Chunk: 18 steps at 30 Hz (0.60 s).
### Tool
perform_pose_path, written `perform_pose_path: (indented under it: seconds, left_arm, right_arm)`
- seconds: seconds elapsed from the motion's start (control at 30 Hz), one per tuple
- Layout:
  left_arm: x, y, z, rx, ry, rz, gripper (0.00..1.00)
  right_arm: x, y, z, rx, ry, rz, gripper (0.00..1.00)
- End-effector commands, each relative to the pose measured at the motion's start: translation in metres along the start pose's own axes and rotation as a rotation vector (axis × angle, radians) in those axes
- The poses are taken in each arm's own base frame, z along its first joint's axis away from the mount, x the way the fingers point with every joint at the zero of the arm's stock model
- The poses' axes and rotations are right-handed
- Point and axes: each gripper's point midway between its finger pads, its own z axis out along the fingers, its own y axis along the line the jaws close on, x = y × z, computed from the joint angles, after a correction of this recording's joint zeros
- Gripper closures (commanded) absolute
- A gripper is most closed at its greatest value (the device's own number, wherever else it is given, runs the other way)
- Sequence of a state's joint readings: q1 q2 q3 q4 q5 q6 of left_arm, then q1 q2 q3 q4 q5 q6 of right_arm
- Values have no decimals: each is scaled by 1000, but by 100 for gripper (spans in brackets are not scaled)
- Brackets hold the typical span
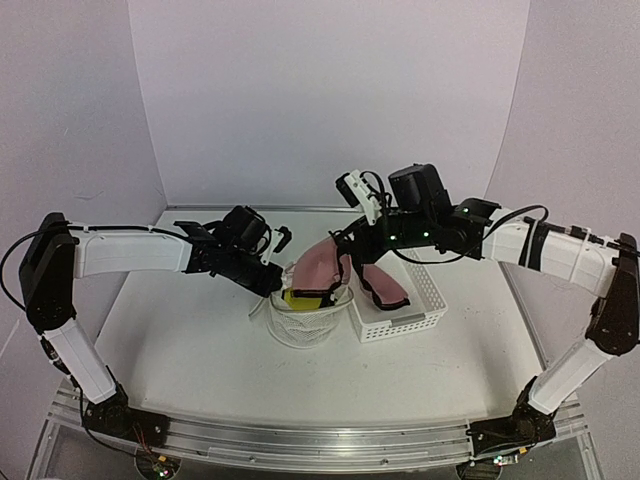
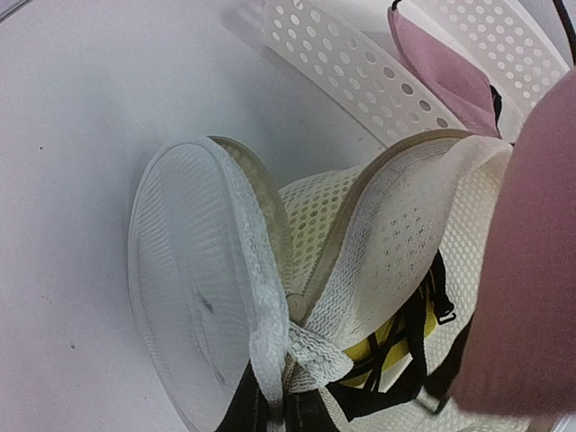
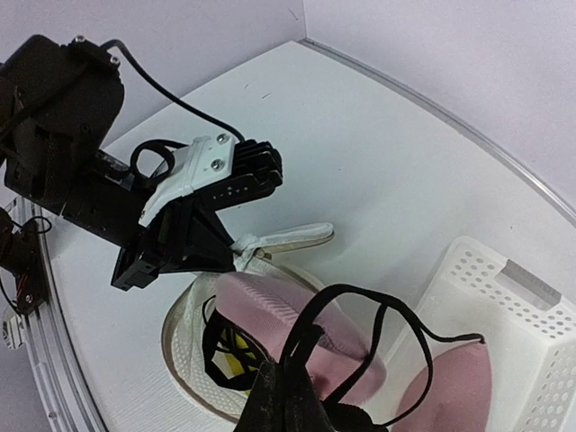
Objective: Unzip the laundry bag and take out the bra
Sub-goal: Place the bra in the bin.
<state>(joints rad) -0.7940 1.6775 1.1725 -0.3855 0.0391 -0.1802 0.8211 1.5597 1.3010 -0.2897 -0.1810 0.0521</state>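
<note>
White table [image 1: 180, 340], lilac walls [image 1: 330, 90], laundry bag [image 1: 305, 322]

White worktop [image 1: 180, 340]: the white translucent mesh laundry bag [image 1: 305, 322] sits near its centre, mouth up. The white perforated plastic basket [image 1: 425, 300] stands just beside the bag, on its right. The bag's round mesh lid [image 2: 184, 279] hangs open off the left side of the rim. The left pincer [image 1: 275, 285] is at that left rim, clamped on the bag's edge. Pink padded bra with black straps [image 1: 322, 266]: one cup is partly inside the bag and rises above the mouth; the other cup hangs over the basket's left part. The right pincer [image 1: 348, 250] is above the gap between bag and basket, closed on the bra's straps.
</note>
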Motion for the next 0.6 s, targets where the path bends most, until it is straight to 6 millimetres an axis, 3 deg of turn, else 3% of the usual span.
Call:
perform_pose_path:
  seconds: [0.0,0.3,0.57]
  left_arm:
    - [-14,-3,-6,-4,-28,16,100]
    - [-15,-4,-6,-4,-30,21,100]
    - [-15,-3,-7,-9,-29,24,100]
  right_arm:
    - [-48,-2,-34,64,-184,-31,100]
    - [-78,-35,-70,292,-292,-36,100]
    - [-66,-67,-72,480,-256,-28,100]
